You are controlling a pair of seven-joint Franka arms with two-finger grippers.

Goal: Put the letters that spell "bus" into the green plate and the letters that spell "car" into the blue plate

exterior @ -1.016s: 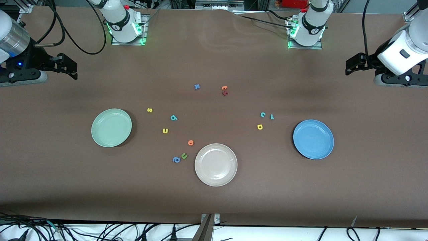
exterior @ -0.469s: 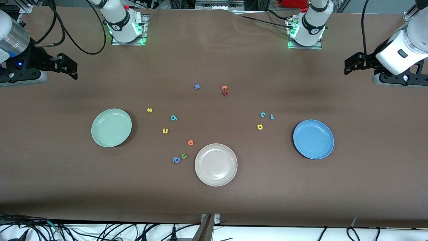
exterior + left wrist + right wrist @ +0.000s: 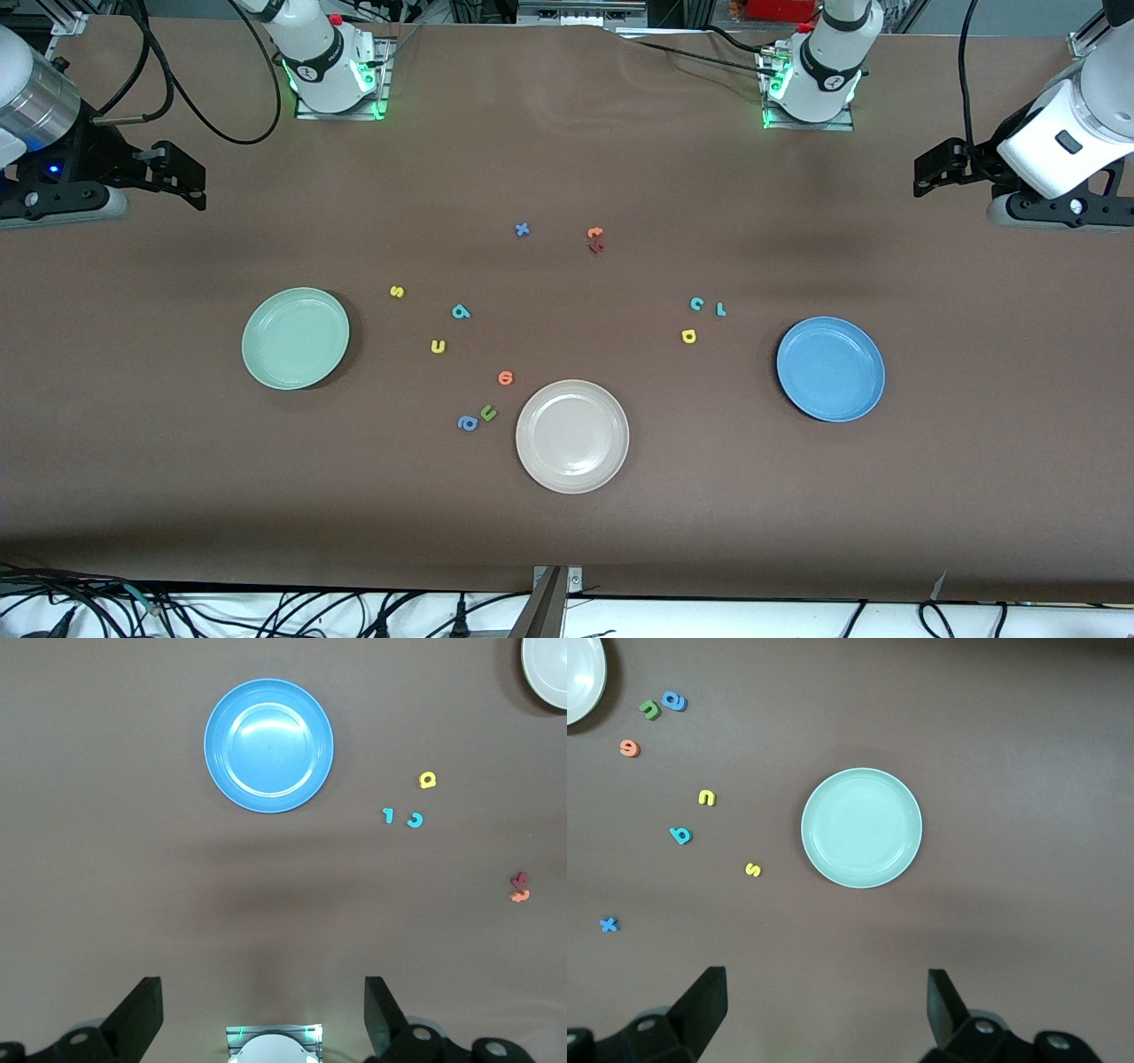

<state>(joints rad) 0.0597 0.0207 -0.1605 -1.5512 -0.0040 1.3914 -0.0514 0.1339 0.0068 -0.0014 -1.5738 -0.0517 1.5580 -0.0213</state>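
The green plate [image 3: 295, 338] [image 3: 861, 827] sits toward the right arm's end. Beside it lie the yellow s [image 3: 397, 291], teal b [image 3: 460, 311] and yellow u [image 3: 438, 346]. The blue plate [image 3: 830, 369] [image 3: 268, 744] sits toward the left arm's end, with the teal c [image 3: 696, 304], teal r [image 3: 720, 309] and yellow a [image 3: 688, 336] beside it. My right gripper [image 3: 182, 177] [image 3: 826, 1005] hangs open and empty, high over the table's end past the green plate. My left gripper [image 3: 935, 168] [image 3: 264, 1010] hangs open and empty, high past the blue plate.
A beige-white plate [image 3: 572, 435] stands mid-table, nearer the front camera. An orange round letter [image 3: 505, 377], olive u [image 3: 488, 412] and blue a [image 3: 467, 424] lie beside it. A blue x [image 3: 522, 229], an orange letter [image 3: 594, 232] and a dark red letter [image 3: 595, 247] lie toward the bases.
The left gripper has not moved. The right arm, the plates and the letters have not moved.
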